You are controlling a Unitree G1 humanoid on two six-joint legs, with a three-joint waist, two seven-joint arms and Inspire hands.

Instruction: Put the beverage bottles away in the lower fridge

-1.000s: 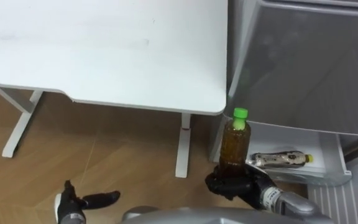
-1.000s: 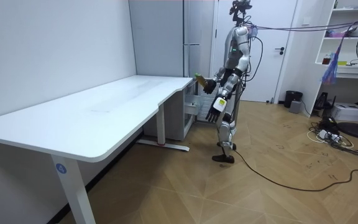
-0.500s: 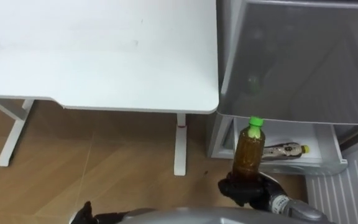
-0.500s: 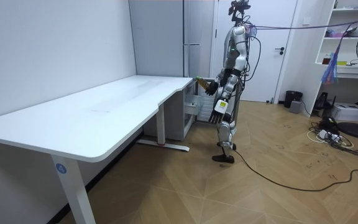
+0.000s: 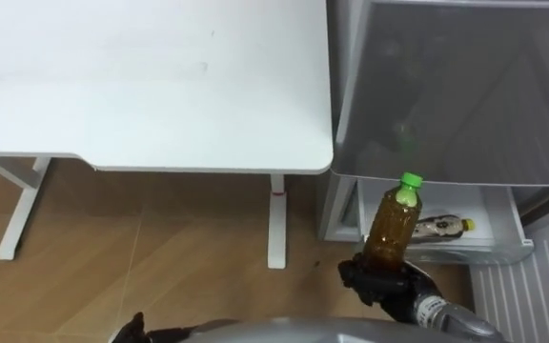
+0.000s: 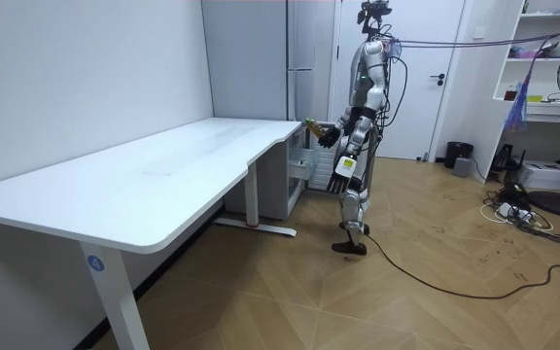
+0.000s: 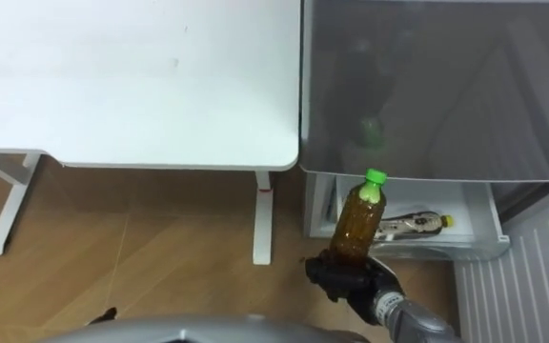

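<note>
A long white desk (image 6: 154, 180) runs along the pale wall (image 6: 76, 68), standing on a wooden floor (image 6: 406, 292). Farther back are a white door (image 6: 447, 68) and a dark bin (image 6: 458, 154), with shelves (image 6: 552, 68) at the room view's right.

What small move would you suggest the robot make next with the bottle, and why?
Probably carry the tea bottle forward and down toward the open lower drawer. The right hand has its fingers curled around the bottle and holds it upright just short of the drawer, where another bottle lies with some space beside it.
</note>
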